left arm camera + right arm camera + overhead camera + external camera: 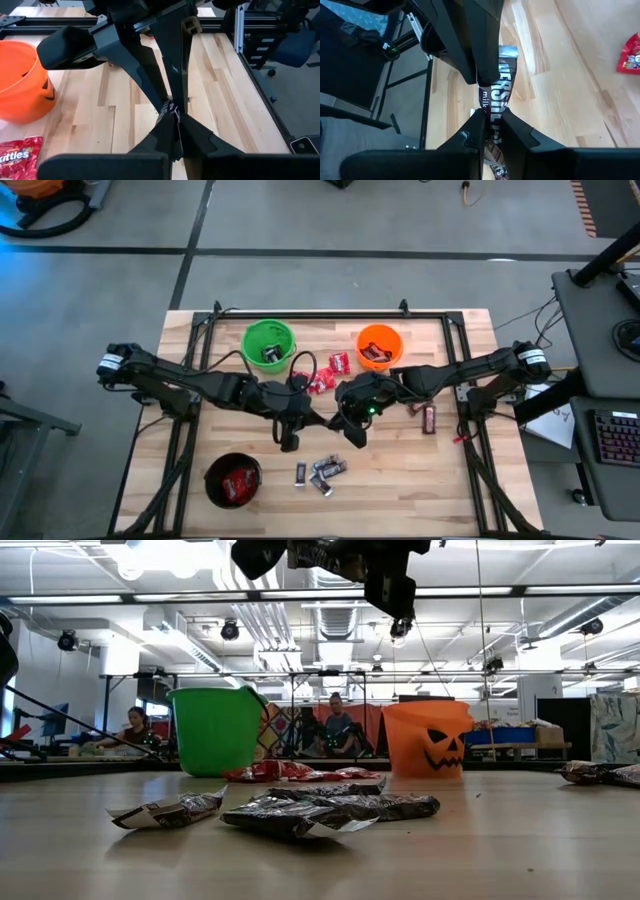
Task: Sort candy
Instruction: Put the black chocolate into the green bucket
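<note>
Both arms are meeting mid-table right now, and it looks like a handoff. The right gripper (490, 122) is pinching a dark brown-red bar (499, 85) across its middle, and the left gripper (172, 127) is clamping down on what looks like the same bar's other end, its fingers pressed together on the crinkly wrapper end (171, 106). So both are closing on one little sweet, held up off the wood.

These things are going to handle light and flimsy (basically foil with a thin slab inside). The wrapper's probably slick, and the crimped ends crumple, so I'd be grabbing across the flat middle.

The rest of the candy is lying around: black-silver bars (322, 471) near the front edge, red packets (330, 370) between the green bucket (268, 343) and orange bucket (379, 346), another dark bar (430, 418) off to the right, and red ones already sitting in the black bucket (232, 479).
</note>
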You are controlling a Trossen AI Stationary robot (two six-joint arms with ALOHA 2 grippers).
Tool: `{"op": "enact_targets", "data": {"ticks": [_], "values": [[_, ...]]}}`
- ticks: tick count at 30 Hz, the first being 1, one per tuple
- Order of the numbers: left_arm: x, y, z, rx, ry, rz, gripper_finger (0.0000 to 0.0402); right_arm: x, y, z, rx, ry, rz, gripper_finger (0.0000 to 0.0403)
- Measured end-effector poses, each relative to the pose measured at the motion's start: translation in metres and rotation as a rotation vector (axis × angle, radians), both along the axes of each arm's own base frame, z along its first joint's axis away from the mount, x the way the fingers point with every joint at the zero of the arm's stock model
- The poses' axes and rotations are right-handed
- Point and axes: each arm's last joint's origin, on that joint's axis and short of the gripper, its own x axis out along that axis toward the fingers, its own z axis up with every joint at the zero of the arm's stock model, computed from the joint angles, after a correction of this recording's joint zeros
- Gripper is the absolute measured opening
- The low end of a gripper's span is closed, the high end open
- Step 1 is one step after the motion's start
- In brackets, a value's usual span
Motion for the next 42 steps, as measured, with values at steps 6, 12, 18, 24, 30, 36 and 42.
{"op": "enact_targets", "data": {"ticks": [6, 12, 18, 24, 30, 36, 42], "values": [[-0.002, 0.003, 0.003, -0.024, 0.000, -0.002, 0.0001, 0.001, -0.001, 0.001, 0.021, 0.000, -0.019, 0.0040], [-0.006, 0.010, 0.009, -0.028, -0.012, 0.016, 0.0000, 0.002, -0.008, 0.001, 0.041, 0.006, -0.061, 0.0089], [-0.014, 0.024, 0.016, -0.026, -0.001, 0.057, 0.0000, 0.003, -0.021, 0.001, 0.045, 0.008, -0.099, 0.0158], [-0.026, 0.044, 0.023, -0.001, 0.017, 0.107, 0.0000, -0.001, -0.047, 0.008, 0.047, -0.011, -0.174, 0.0205], [-0.047, 0.080, 0.026, 0.040, 0.115, 0.212, 0.0000, -0.005, -0.091, 0.020, 0.038, -0.045, -0.296, 0.0227], [-0.079, 0.125, 0.028, 0.088, 0.231, 0.354, 0.0000, -0.012, -0.138, 0.040, -0.016, -0.093, -0.408, 0.0233], [-0.109, 0.160, 0.033, 0.157, 0.284, 0.459, 0.0000, -0.026, -0.177, 0.056, -0.061, -0.103, -0.506, 0.0233]]}}
